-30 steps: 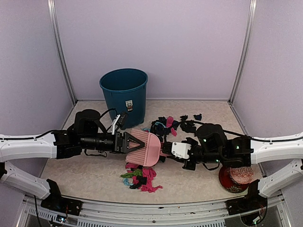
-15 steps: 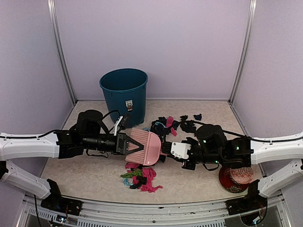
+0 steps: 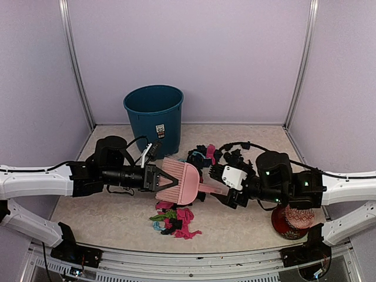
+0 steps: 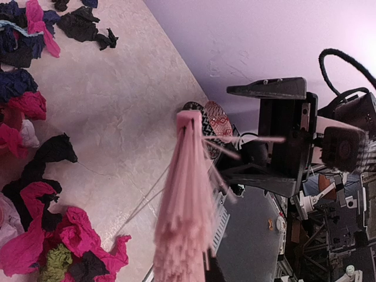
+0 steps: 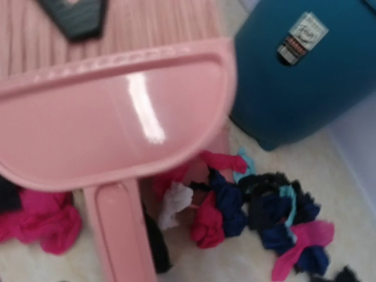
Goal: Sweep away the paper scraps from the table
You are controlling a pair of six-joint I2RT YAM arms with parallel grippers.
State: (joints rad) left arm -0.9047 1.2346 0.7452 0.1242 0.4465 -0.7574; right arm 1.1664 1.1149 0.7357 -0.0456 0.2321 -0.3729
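Scraps (image 3: 179, 222): crumpled, wrinkly paper in two loose heaps on the surface (image 3: 111, 217). The near heap, magenta with green and black, sits just in front of the dustpan (image 3: 192, 187). The far heap, navy, black, pink and light blue, lies beyond it, right of the bin (image 3: 154, 114). Neither heap has shifted in the last second. The pan's glossy face is bare in the right wrist view.

Change: a second ago the left jaws stood open around the brush (image 3: 169, 176) while the right jaws pinched the pan handle. Now the left jaws are clamped on the brush. The right jaws have sprung wide and drawn back toward the patterned bowls, with the handle tip just short of them.

Reading: looks like a hand-over, with the tool now carried by the left side alone. Sweeping is not begun. Whether brush and pan are clipped together cannot be told.

Materials: the brush is a fan of fine, pale pink, springy bristles, some straying. The pan is smooth hard plastic with a raised lip and a flat handle. The surface is slick, beige and marbled, so light scraps should slide easily, or scatter. The bin is round and tapered, in blue plastic.
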